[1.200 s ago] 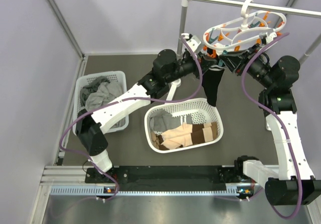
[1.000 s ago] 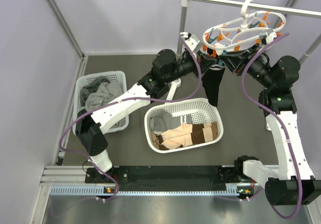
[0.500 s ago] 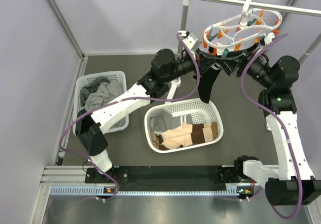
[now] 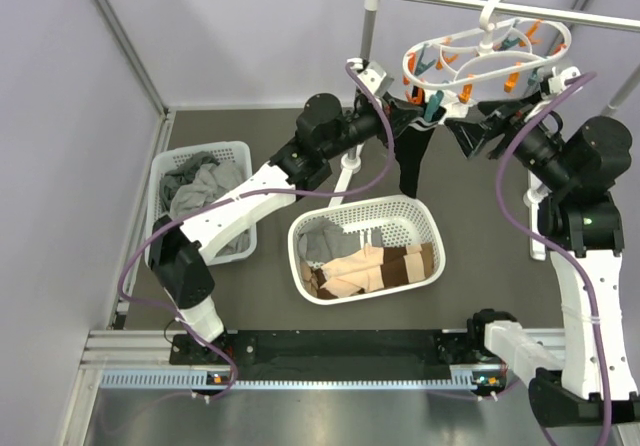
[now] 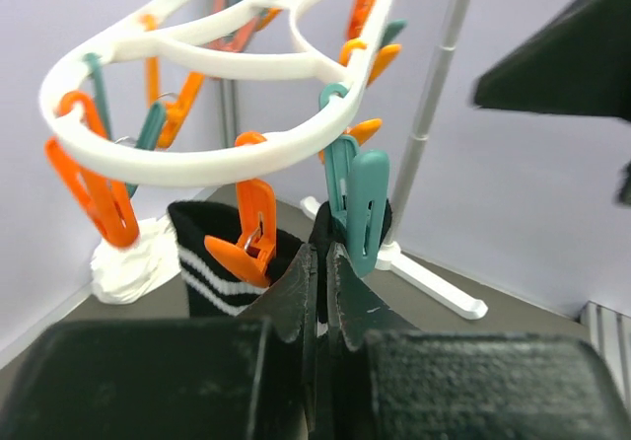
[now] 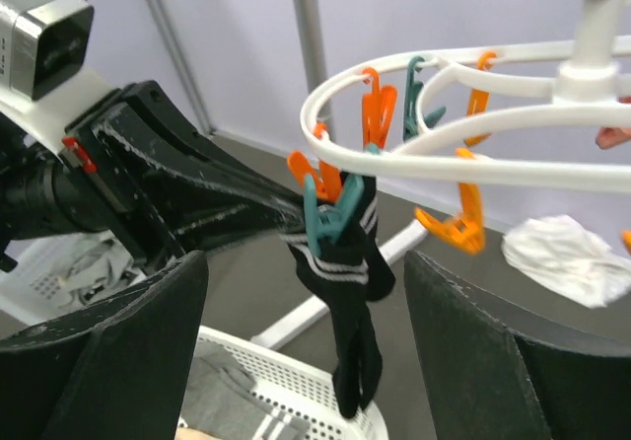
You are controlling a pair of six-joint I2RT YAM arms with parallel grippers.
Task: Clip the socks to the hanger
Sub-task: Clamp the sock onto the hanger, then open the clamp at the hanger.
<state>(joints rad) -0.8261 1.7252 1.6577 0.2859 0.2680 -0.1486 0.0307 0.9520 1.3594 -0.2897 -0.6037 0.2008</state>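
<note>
The white oval hanger (image 4: 487,54) hangs by its hook from the rail, with orange and teal pegs all round. A black sock (image 4: 411,161) with white stripes dangles from a teal peg (image 6: 320,218) at the hanger's left end. My left gripper (image 5: 320,262) is shut on the cuff of the black sock (image 5: 202,253), just under that teal peg (image 5: 365,203). My right gripper (image 6: 306,351) stands open to the right of the black sock (image 6: 353,297), holding nothing. Tan socks with brown bands (image 4: 375,266) and a grey sock (image 4: 322,246) lie in the middle basket.
The white mesh basket (image 4: 400,204) sits right below the hanging sock. A second basket (image 4: 238,151) at the left holds grey garments. The rail's upright pole (image 4: 365,51) and its white foot (image 5: 434,282) stand just behind the left gripper.
My right gripper has opened and drawn back to the right, away from the pegs. The hanger hangs in about the same place, and the sock's top and my left gripper have barely moved.
</note>
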